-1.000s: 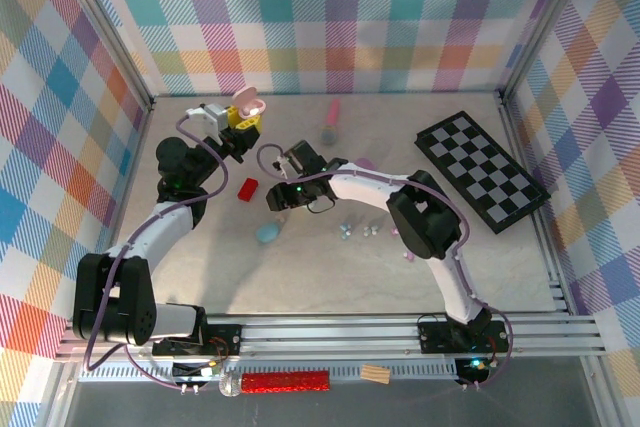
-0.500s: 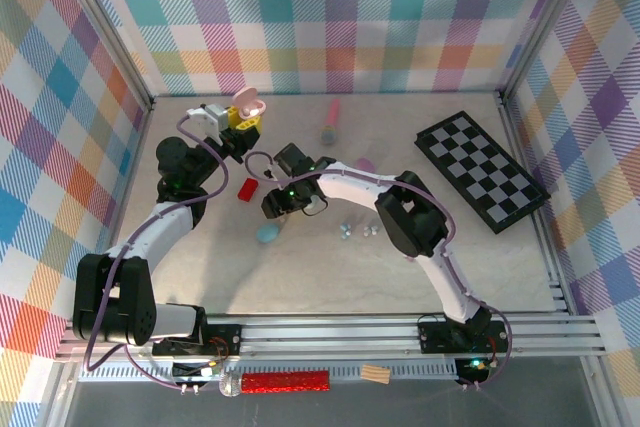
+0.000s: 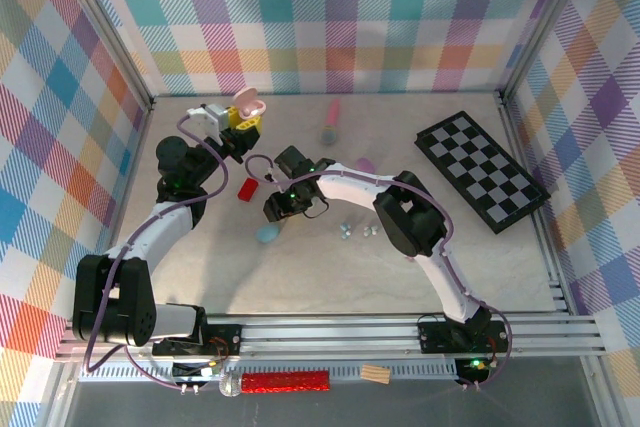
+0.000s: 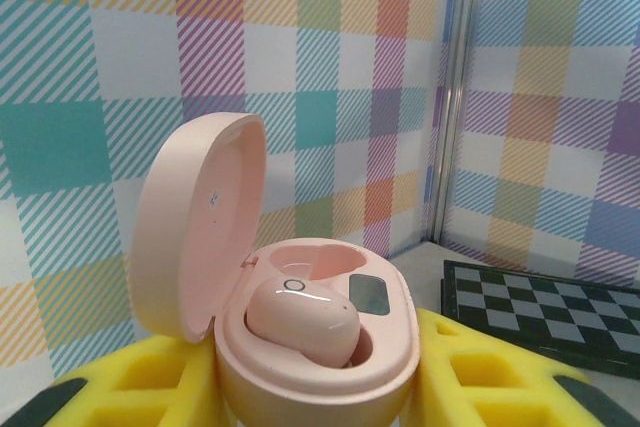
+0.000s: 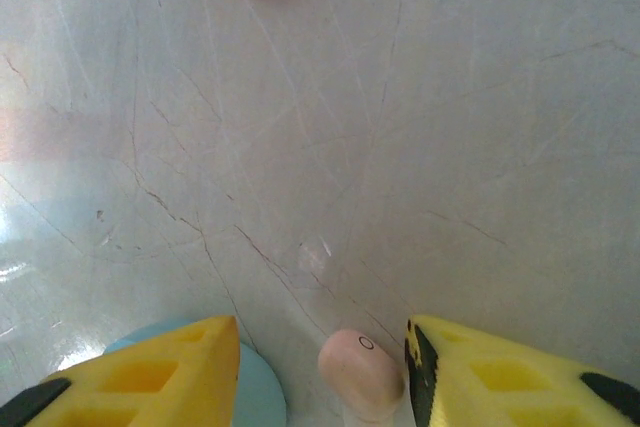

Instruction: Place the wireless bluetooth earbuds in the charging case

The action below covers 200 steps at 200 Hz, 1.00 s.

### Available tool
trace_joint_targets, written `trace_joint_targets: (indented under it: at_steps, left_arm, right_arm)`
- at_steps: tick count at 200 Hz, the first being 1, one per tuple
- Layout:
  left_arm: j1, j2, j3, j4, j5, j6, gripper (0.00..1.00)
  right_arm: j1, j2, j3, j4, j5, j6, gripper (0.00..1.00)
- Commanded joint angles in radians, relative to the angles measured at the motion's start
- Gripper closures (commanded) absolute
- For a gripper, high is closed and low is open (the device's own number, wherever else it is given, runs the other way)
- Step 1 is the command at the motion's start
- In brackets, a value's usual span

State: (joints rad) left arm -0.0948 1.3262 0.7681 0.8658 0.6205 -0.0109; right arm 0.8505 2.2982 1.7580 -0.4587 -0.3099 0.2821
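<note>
My left gripper point(image 4: 318, 372) is shut on the pink charging case point(image 4: 330, 387), held up with its lid open. One pink earbud point(image 4: 300, 319) sits in the near socket; the far socket is empty. In the top view the charging case point(image 3: 247, 102) is at the back left in the left gripper point(image 3: 240, 119). My right gripper point(image 5: 322, 332) is open, low over the table, with a second pink earbud point(image 5: 360, 372) between its yellow fingers, close to the right one and apart from the left. Several tiny pastel earbuds point(image 3: 356, 231) lie right of the right gripper point(image 3: 275, 210).
A pale blue case point(image 5: 258, 392) lies under my right gripper's left finger, and shows as the blue case point(image 3: 268, 234) from above. A red block point(image 3: 248, 188) lies just beyond. A purple case point(image 3: 365, 163), a pink-and-grey tool point(image 3: 330, 122) and a chessboard point(image 3: 480, 169) lie further right.
My right gripper has shifted left and nearer, toward the blue case, and its jaws have narrowed a little. The left arm and the pink case have stayed still.
</note>
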Motion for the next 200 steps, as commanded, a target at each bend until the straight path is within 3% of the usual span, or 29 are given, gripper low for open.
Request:
trace_joint_targets:
  at_steps: [1, 63, 200]
  left_arm:
    - [0.015, -0.028, 0.032, 0.01, 0.025, 0.006, 0.62]
    - [0.015, -0.02, 0.043, 0.012, 0.03, 0.0, 0.62]
    - [0.014, -0.041, 0.035, -0.034, 0.038, 0.036, 0.62]
  right_arm:
    - [0.008, -0.021, -0.033, -0.021, -0.041, -0.001, 0.54]
    - [0.007, -0.05, -0.075, 0.007, -0.047, 0.017, 0.65]
    - [-0.001, -0.09, -0.129, 0.058, -0.014, 0.05, 0.77]
